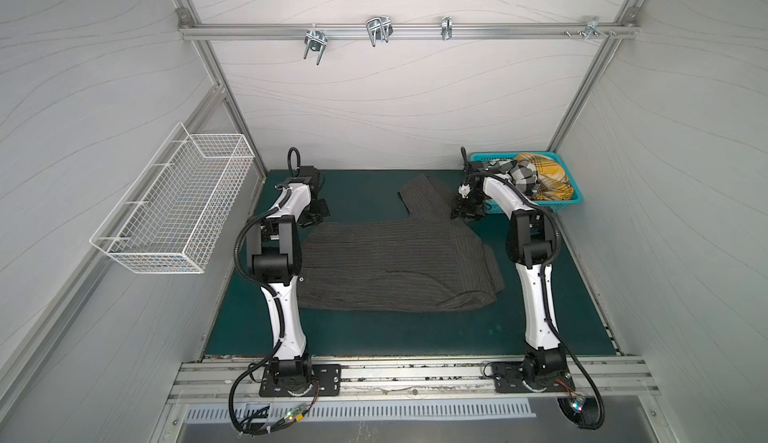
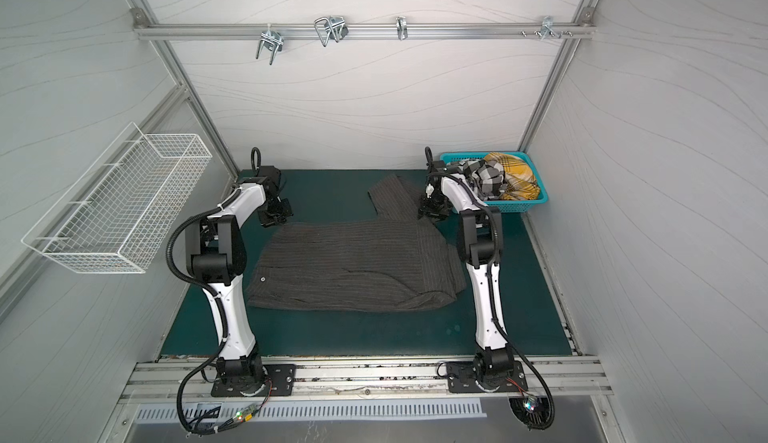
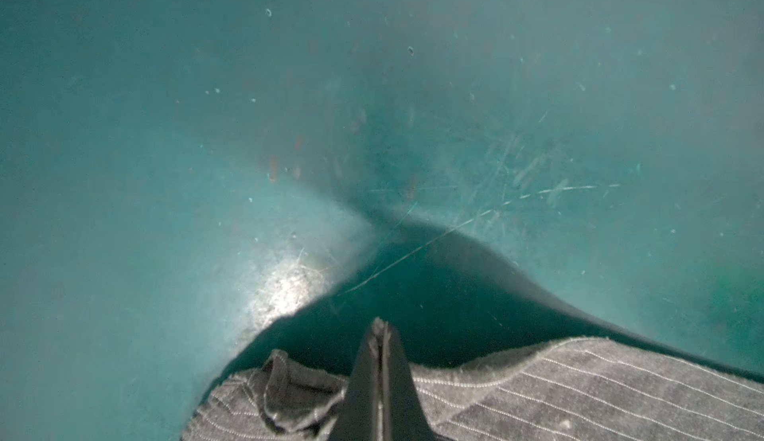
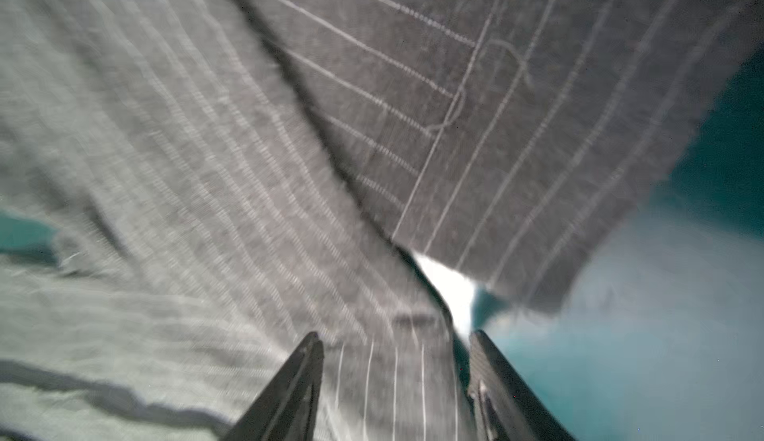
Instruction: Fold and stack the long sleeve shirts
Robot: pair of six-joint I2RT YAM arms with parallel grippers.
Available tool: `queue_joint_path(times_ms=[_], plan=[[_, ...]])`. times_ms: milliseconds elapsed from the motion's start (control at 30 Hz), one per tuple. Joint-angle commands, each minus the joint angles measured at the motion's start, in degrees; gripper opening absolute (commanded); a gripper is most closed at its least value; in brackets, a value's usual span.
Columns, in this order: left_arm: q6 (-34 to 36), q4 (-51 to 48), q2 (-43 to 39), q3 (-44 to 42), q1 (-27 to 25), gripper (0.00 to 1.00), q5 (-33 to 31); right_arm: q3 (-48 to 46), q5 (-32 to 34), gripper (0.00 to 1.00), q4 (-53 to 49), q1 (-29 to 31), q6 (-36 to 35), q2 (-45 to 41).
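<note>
And here we are inside a robotics lab test cell, no question. An aluminium extrusion frame (image 1: 590, 88) boxes in pale wall panels (image 1: 395, 100), with a teal mat (image 1: 374, 333) for a worktop. There are 2 white-and-black robot arms, left arm (image 1: 284, 316) and right arm (image 1: 536, 295), bolted on black base plates (image 1: 328, 378) to a metal rail (image 1: 415, 372). Corrugated cable conduit (image 1: 237, 250) loops off them. Metal hooks (image 1: 377, 29) hang along the crossbar (image 1: 415, 29), and a white wire basket (image 1: 174, 212) is fixed to the side wall. Staged props too: a charcoal pinstriped shirt (image 1: 395, 266) on the mat, and a check shirt (image 1: 521, 173) and mustard plaid shirt (image 1: 548, 179) heaped in a teal plastic basket (image 1: 561, 207).
</note>
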Motion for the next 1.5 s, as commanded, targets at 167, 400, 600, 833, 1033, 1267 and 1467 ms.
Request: queue_joint_path(times_ms=[167, 400, 600, 833, 1033, 1267, 1467], plan=[[0.76, -0.19, -0.14, 0.58, -0.06, 0.0, -1.07, 8.25, -2.38, 0.52, -3.4, 1.55, -0.89, 7.31], [0.77, -0.17, 0.01, 0.82, 0.0, 0.0, -1.24, 10.33, -1.36, 0.29, -4.34, 1.62, -0.92, 9.04], [0.53, 0.13, 0.02, 0.51, 0.0, 0.0, -1.14, 10.65, -0.08, 0.07, -4.31, 2.08, -0.87, 8.54], [-2.42, 3.31, -1.43, 0.89, 0.75, 0.0, 1.01, 12.81, -1.97, 0.0, -2.06, 1.99, -0.61, 2.36], [-9.56, 7.54, -5.69, -1.65, 5.24, 0.0, 5.23, 2.53, -2.16, 0.0, 2.05, 1.47, 1.16, -11.77], [-12.46, 13.49, -14.55, -14.65, 6.1, 0.0, 8.48, -20.51, -1.75, 0.0, 8.33, 3.73, 2.82, -28.29], [-14.43, 18.67, -24.84, -30.5, 6.49, 0.0, 7.39, -34.94, 2.29, 0.0, 9.0, 4.47, 8.15, -35.48]])
